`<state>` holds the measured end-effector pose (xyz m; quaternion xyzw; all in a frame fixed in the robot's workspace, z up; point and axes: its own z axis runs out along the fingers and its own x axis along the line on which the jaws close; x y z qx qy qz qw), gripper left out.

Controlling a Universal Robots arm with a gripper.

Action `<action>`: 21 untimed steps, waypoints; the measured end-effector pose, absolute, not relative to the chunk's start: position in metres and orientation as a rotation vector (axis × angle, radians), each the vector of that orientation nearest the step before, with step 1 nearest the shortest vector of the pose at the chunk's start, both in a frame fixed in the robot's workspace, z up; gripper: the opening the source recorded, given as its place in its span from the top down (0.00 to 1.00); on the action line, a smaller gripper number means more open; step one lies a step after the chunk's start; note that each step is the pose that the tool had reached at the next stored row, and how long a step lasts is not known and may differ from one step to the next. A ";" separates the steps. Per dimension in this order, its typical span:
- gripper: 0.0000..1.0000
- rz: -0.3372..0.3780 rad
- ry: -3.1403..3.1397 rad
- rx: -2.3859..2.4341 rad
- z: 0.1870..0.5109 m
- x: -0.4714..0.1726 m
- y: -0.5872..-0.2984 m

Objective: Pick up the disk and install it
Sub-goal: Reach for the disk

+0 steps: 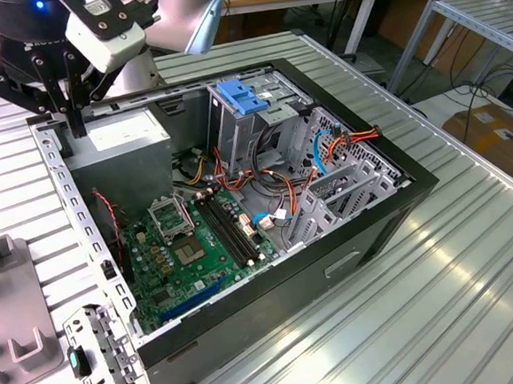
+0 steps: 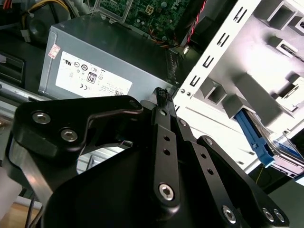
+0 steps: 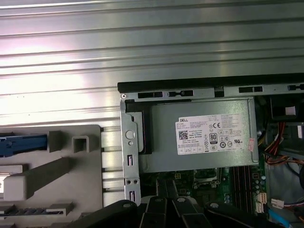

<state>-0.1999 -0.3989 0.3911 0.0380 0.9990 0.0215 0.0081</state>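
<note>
Exterior view: the hand (image 1: pixel 77 130) hangs over the rim of the open computer case (image 1: pixel 398 190), at the corner that holds the power supply (image 1: pixel 119 136). The case stands in the middle of the ribbed metal table (image 1: pixel 444 319). In the second wrist view the fingertips (image 2: pixel 164 95) are pressed together with nothing between them, so the hand is closed and empty.

The disk (image 2: pixel 287 151) appears to be the silver-blue slab at the far end of the grey fixture tray (image 2: pixel 247 102), behind a blue rail (image 2: pixel 251 135). Most of it is cut off, so its label cannot be checked. The tray lies on the table just beside the case, off the power-supply corner, and the hand is well apart from the disk.

The disk is probably stiff and dense for its size, with smooth metal sides that could slip in a light grip. It would likely take a knock badly. The soundest hold looks to be across its two long edges near the middle, clear of the flat faces and the connector end.

By count there is one disk, one hand, one case, one power supply and one tray. There is also one blue latch (image 1: pixel 245 99) on the drive cage and one loose metal bracket (image 1: pixel 100 355) near the table's front edge.
</note>
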 end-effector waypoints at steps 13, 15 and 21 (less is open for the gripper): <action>0.89 0.067 3.125 0.119 0.391 -0.210 -0.399; 0.89 0.067 3.126 0.119 0.390 -0.211 -0.399; 0.89 0.067 3.127 0.119 0.390 -0.215 -0.399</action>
